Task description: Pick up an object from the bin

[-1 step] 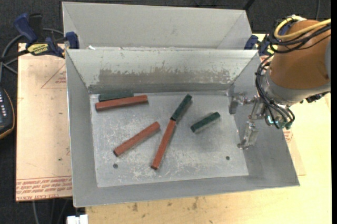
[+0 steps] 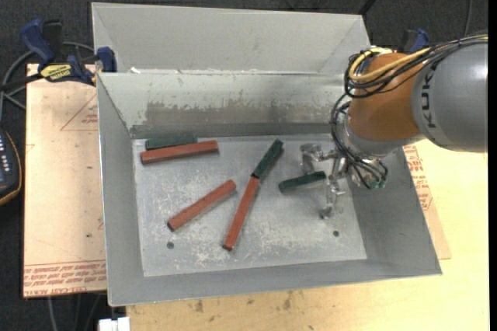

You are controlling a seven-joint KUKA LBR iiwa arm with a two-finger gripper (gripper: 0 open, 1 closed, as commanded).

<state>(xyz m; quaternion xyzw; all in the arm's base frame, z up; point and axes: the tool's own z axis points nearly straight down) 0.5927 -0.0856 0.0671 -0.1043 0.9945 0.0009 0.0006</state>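
My gripper (image 2: 321,183) is low in the right part of the bin and stands open. One fingertip (image 2: 311,156) is toward the back wall and the other (image 2: 331,209) toward the front. A short dark green stick (image 2: 299,183) lies flat on the floor, with its right end between the two fingers and a gap on each side. Just to the left, a second dark green stick (image 2: 268,159) lies at a slant, and its lower end meets the top of a red stick (image 2: 241,214).
Another red stick (image 2: 202,205) lies slanted in the middle left. At the back left a red stick (image 2: 180,152) rests against a dark green one (image 2: 171,141). The arm's orange wrist cover and cables hang above the bin's right wall.
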